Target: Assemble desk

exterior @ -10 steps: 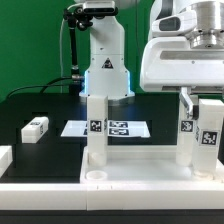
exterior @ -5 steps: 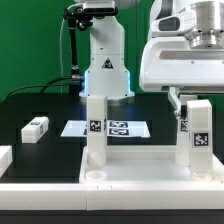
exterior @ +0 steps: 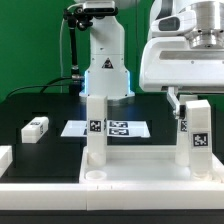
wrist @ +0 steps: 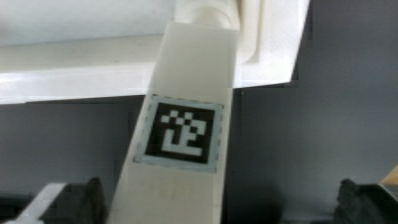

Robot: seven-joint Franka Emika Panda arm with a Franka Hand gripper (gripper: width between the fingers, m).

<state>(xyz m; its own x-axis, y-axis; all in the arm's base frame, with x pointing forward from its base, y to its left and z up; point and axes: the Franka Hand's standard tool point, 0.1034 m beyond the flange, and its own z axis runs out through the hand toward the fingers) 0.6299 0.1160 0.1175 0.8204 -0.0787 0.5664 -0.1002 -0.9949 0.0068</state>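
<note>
White plastic leg (wrist: 183, 140) upright between the fingers (wrist: 68, 200) of the pincer (wrist: 217, 203), spread wide, gripping nothing. Just below the pincer, rimmed desk tabletop (exterior: 140, 168) under that leg. Farther off, second leg (exterior: 95, 130) standing on it; beyond, marker board (exterior: 130, 128) and loose third leg (exterior: 35, 127) on black table (exterior: 50, 150).
</note>
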